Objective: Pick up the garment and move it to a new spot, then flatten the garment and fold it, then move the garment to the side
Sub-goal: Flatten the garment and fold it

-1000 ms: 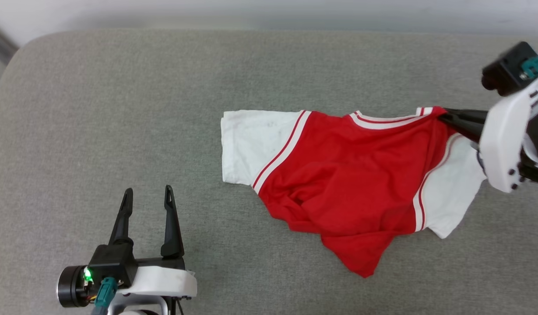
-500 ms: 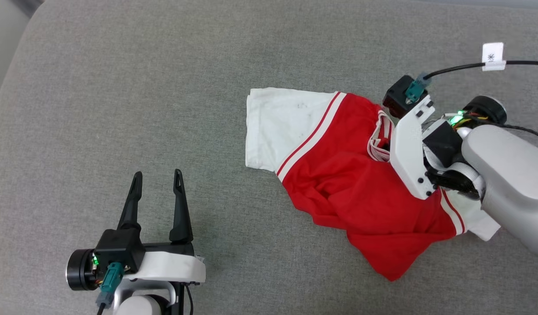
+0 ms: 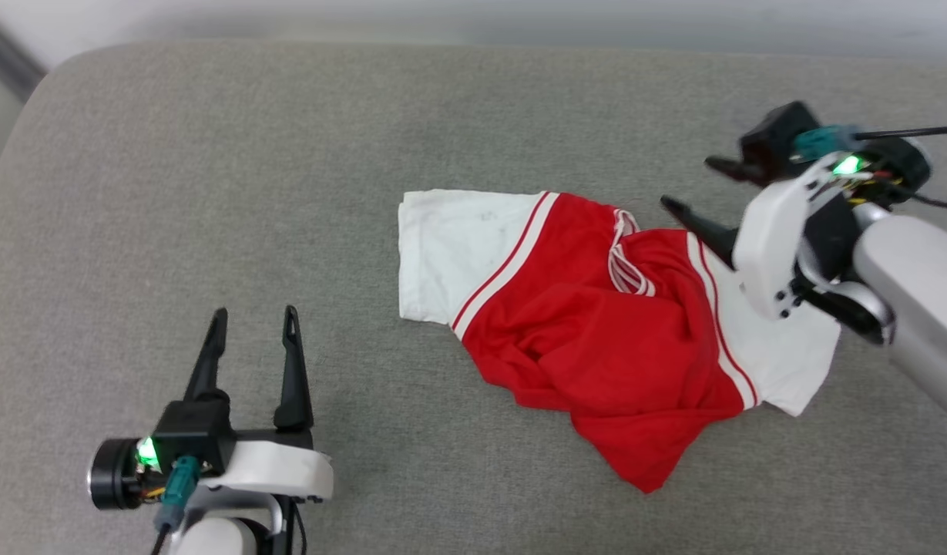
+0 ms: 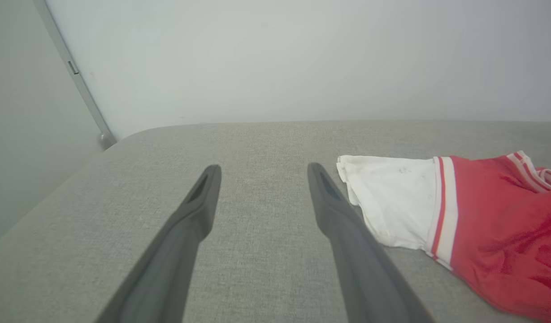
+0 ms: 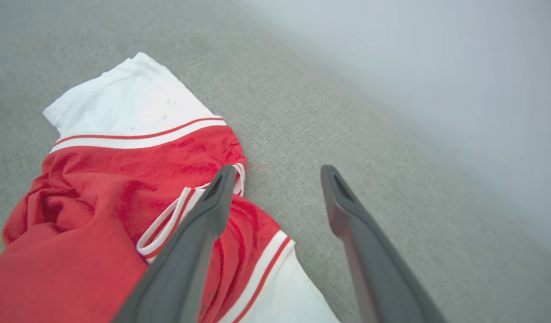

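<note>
Lying on grey cushion [image 3: 211,154]: the garment [image 3: 596,339], red with white sleeves, rumpled, collar bunched.
Right end effector [image 3: 689,182]: at the garment's far shoulder edge, fingers spread wide, holding nothing; one finger over the fabric.
Left end effector [image 3: 254,312]: well apart from the garment, beyond its flat white sleeve, fingers wide, empty.

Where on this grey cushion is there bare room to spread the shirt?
Bare: the left half of the grey fabric cushion, from the left claw to the far edge, and the near strip below the red white-sleeved T-shirt. Crowded: right, around the right claw.
</note>
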You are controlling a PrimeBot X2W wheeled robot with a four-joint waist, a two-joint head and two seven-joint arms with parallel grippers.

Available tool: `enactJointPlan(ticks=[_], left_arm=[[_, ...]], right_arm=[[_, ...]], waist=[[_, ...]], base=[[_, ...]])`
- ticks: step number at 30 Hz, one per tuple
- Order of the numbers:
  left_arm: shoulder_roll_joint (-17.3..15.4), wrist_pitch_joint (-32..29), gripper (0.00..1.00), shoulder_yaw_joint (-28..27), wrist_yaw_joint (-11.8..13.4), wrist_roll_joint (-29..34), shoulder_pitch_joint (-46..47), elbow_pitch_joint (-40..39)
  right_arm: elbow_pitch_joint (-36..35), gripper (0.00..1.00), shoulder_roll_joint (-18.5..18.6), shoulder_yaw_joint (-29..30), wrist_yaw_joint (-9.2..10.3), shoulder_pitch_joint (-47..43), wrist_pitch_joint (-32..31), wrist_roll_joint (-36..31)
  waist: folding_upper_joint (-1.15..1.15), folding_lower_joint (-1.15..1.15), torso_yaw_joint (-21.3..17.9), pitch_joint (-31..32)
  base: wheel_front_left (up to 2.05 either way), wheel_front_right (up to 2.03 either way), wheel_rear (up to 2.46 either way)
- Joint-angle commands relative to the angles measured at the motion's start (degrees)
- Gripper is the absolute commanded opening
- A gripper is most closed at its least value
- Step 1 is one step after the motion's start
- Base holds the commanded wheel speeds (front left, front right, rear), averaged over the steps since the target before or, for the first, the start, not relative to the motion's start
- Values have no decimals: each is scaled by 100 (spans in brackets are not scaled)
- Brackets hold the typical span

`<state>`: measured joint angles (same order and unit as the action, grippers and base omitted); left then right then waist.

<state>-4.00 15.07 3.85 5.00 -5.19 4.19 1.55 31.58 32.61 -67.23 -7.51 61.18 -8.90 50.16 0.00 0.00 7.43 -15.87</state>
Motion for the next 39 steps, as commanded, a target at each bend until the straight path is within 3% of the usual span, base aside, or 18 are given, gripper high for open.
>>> enactJointPlan(ticks=[1,7,11,16,21,29,39], left_arm=[[-73,14,100,-40,-47,43,135,18],[-366,14,100,-232,-370,-35,509,85],[-630,14,100,-251,-621,-13,867,203],[-963,-327,100,-166,-867,-5,1560,352],[-1279,-838,100,23,-1066,-56,2298,581],[-1871,-2001,100,639,-1229,-563,3589,1136],[-3037,-4692,100,2829,-1237,-2919,5007,1547]], right_arm=[[-20,100,89,86,3,-35,293,-93],[124,100,219,1137,4,-481,2068,-688],[43,100,51,2378,4,-1010,2397,-1276],[-1548,100,-513,4687,4,-2310,2404,-2796],[-3040,100,-1395,6007,4,-3646,2407,-3775],[-4027,100,-2092,6613,4,-4734,2408,-4323],[-4234,100,-2299,6598,4,-4861,2409,-4634]], waist=[[0,0,-157,162],[0,0,-427,320],[0,0,-570,325],[0,0,-707,213],[0,0,-798,59],[0,0,-931,-251],[0,0,-1181,-775]], base=[[0,0,0],[0,0,0],[0,0,0],[0,0,0],[0,0,0],[0,0,0],[0,0,0]])
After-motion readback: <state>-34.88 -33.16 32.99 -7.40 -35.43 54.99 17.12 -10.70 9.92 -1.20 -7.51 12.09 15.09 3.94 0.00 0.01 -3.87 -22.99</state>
